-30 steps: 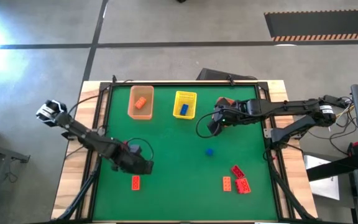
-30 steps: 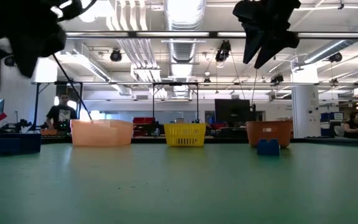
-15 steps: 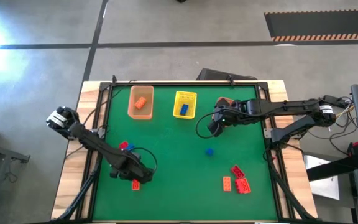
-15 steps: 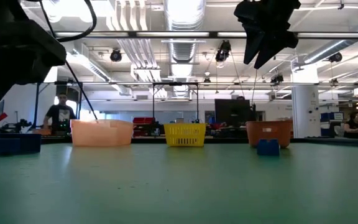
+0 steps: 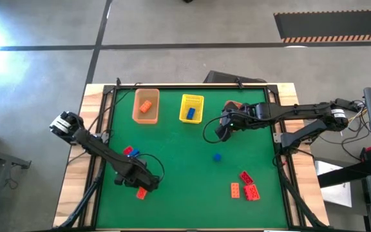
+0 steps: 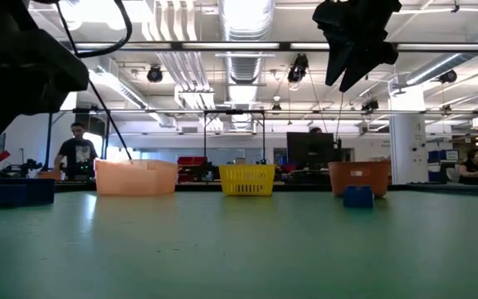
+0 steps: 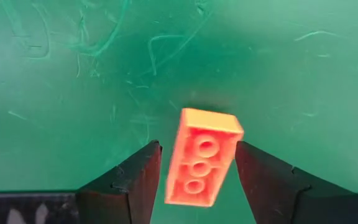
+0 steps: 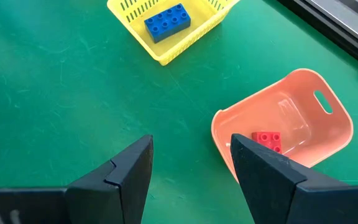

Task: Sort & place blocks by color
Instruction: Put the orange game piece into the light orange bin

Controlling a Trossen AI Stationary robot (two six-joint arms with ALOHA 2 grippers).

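Note:
My left gripper [image 7: 197, 146] [image 5: 140, 185] is open and low over the table near its near-left part. Its fingers stand on either side of an orange brick [image 7: 202, 157] [image 5: 141, 192] that lies flat on the mat, hollow underside up; I see no contact. A blue and a red brick [image 5: 129, 152] lie just beyond it. My right gripper [image 8: 190, 142] [image 5: 223, 131] hangs open above the mat beside the red-orange basket [image 8: 284, 127], which holds a red brick [image 8: 266, 140]. A loose blue brick [image 5: 216, 156] and red and orange bricks [image 5: 247, 185] lie toward the near right.
The peach basket [image 5: 145, 105] holds an orange brick and the yellow basket [image 5: 191, 107] a blue brick [image 8: 166, 21]; both stand along the far edge. Black rails frame the green mat. Open mat lies in the middle. People and desks show in the room behind.
My left gripper has moved toward the table's near edge and come down over the orange brick, so that its fingers now straddle it. This uncovered the blue and red bricks that it stood over a second ago. The right arm has kept still.

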